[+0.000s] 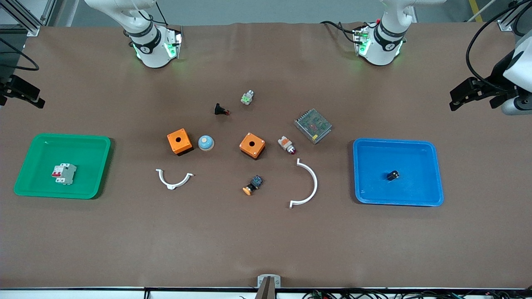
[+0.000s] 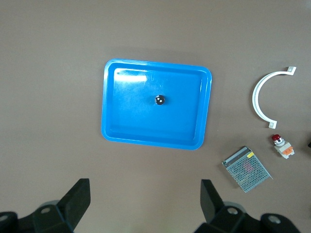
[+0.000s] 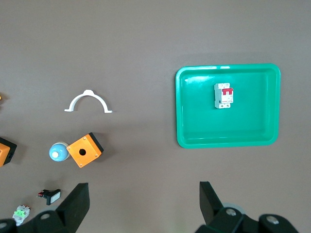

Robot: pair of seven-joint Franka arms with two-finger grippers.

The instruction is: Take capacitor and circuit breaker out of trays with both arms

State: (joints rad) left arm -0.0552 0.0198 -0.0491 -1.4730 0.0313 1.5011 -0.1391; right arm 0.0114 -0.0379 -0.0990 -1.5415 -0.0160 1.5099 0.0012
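The capacitor [image 1: 393,175], a tiny black cylinder, lies in the blue tray [image 1: 428,149] at the left arm's end of the table. It also shows in the left wrist view [image 2: 160,100] in the middle of that tray [image 2: 116,126]. The breaker [image 1: 63,173], white-grey with red levers, lies in the green tray [image 1: 91,145] at the right arm's end, and shows in the right wrist view [image 3: 223,95]. My left gripper [image 2: 146,194] is open and empty, high over bare table beside the blue tray. My right gripper [image 3: 144,194] is open and empty, high over bare table beside the green tray [image 3: 194,126].
Between the trays lie two orange boxes [image 1: 179,141] [image 1: 252,145], a blue dome button [image 1: 205,143], two white curved clips [image 1: 173,179] [image 1: 307,185], a metal mesh unit [image 1: 313,125], a black red-tipped button [image 1: 220,110], a white-orange switch [image 1: 286,144] and an orange-capped button [image 1: 253,185].
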